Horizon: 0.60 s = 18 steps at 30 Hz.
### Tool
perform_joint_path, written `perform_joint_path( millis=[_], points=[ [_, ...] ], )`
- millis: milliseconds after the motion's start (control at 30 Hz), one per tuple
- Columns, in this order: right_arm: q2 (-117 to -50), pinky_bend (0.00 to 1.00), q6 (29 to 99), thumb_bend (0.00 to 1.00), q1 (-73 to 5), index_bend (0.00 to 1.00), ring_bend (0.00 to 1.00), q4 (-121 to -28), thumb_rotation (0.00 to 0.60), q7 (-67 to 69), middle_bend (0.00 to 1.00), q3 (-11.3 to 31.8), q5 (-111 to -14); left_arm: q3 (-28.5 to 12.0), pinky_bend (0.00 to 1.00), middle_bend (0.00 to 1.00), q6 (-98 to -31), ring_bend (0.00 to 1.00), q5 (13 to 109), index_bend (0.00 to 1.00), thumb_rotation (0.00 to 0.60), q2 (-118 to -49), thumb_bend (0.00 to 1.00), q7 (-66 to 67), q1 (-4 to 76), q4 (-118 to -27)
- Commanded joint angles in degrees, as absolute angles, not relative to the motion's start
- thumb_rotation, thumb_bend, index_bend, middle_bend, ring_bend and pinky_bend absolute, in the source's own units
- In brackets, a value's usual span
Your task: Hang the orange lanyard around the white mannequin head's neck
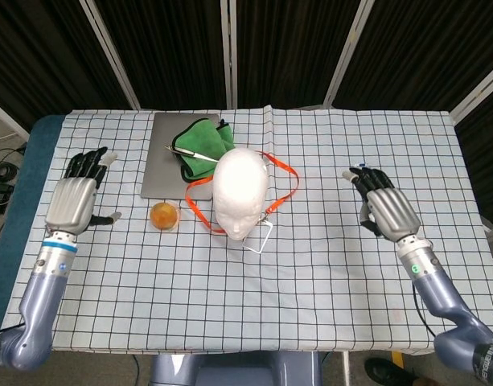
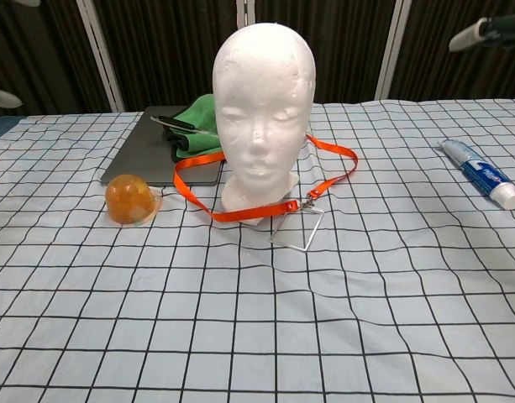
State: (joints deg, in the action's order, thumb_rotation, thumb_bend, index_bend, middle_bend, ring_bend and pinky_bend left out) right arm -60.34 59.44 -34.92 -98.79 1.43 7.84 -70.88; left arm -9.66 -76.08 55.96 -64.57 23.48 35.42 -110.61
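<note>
Lanyard (image 2: 240, 210) looped round mannequin head (image 2: 261, 109); far side hidden.
Left hand (image 1: 71, 199) spread wide and right hand (image 1: 387, 211) half closed, nothing held. Tube (image 2: 484, 175) lettering unreadable.

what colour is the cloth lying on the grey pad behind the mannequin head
Green. The cloth shows best in the head view, bunched on the pad under a pen-like tool.

Orange lanyard (image 2: 240, 213); white mannequin head (image 2: 262, 101); green cloth (image 1: 204, 145); black-checked white tablecloth (image 2: 240, 336).
</note>
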Motion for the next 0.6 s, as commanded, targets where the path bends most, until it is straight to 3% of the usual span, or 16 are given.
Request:
perform_joint_path(
  millis=[33, 300, 600],
  points=[
    [-60.16, 0.0, 56.77, 1.0, -33.18, 0.15, 0.0, -99.08, 0.6, 4.9, 0.08, 2.58, -79.19, -5.03, 0.0, 0.0, -80.3, 0.0, 61.78, 0.0, 0.6, -61.94, 0.08, 24.18, 30.73, -114.25],
    [-67.41, 0.04, 51.98, 1.0, -36.16, 0.15, 0.0, -96.4, 0.6, 3.75, 0.1, 0.21, -86.18, -0.41, 0.0, 0.0, -85.95, 0.0, 68.22, 0.0, 0.6, -64.22, 0.08, 22.48, 24.12, -114.17],
    [-77.95, 0.08, 46.26, 1.0, -40.93, 0.13, 0.01, -93.13, 0.6, -0.89, 0.09, 2.44, -84.42, -0.21, 0.0, 0.0, -86.57, 0.0, 69.31, 0.0, 0.6, -67.11, 0.1, 21.01, 21.07, -112.15]
  ],
)
